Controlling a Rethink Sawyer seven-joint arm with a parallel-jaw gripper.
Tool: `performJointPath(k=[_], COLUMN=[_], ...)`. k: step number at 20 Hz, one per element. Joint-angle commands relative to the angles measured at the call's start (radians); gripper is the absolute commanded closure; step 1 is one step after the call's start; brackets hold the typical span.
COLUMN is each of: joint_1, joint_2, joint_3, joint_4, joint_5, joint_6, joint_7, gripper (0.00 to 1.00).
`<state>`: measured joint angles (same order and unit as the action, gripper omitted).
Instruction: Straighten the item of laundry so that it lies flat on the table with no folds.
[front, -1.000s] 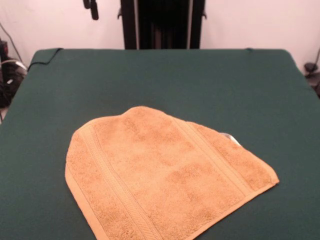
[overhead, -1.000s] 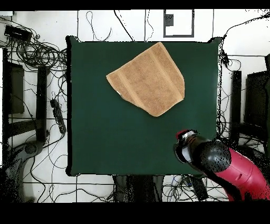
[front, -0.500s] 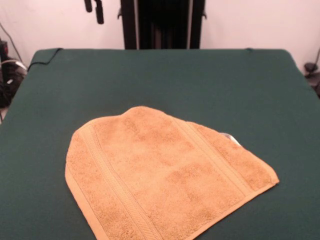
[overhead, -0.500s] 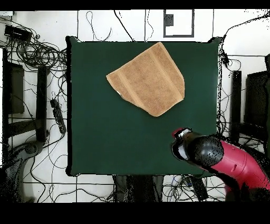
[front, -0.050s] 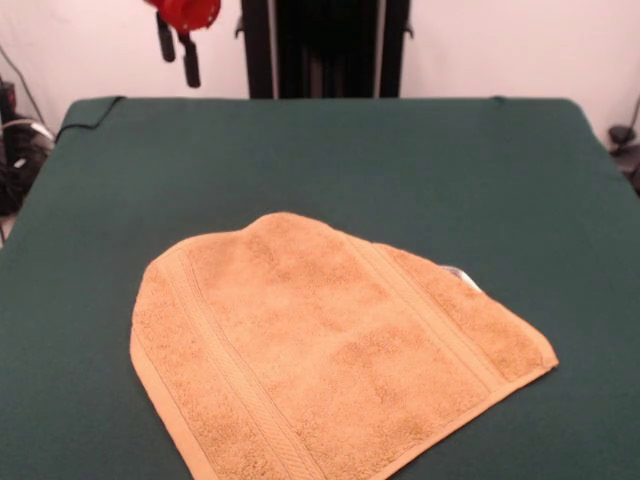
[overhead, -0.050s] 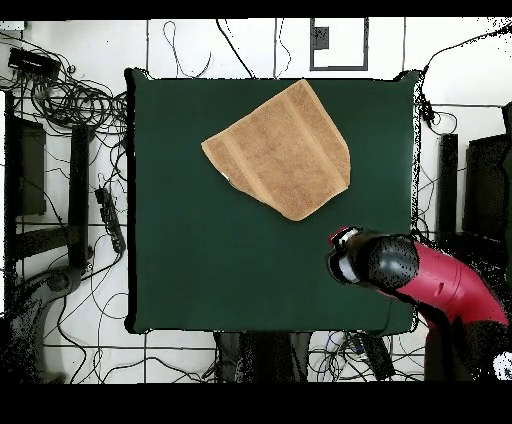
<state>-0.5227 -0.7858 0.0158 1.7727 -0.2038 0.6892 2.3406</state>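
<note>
Tool (front, -0.050s: 176, 52) raised, tips wide apart, holding nothing.
I see the orange-tan towel (overhead, -0.050s: 282, 149) well apart from it across the worktop (overhead, -0.050s: 200, 260), one corner apparently folded under.

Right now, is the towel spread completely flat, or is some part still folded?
Mostly spread, but one corner looks folded under. The towel shows two sharp corners and one rounded edge on the table; the white label peeks out from beneath.
</note>
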Motion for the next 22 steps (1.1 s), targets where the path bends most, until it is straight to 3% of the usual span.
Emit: performJointPath(k=[1,11,18,22], joint_1=[0.075,0.133,0.145,0.143], joint_2=[0.166,0.367,0.432,0.451], joint_3=[0.1,0.064,0.06,0.064], joint_4=[-0.154,-0.407,-0.526,-0.601], joint_5=[-0.012,0.007,0.022,0.031], joint_6=[0.13,0.138,0.193,0.286], joint_7=[-0.031,0.032,0.026,0.001], gripper=[0.0,0.0,0.0,0.0])
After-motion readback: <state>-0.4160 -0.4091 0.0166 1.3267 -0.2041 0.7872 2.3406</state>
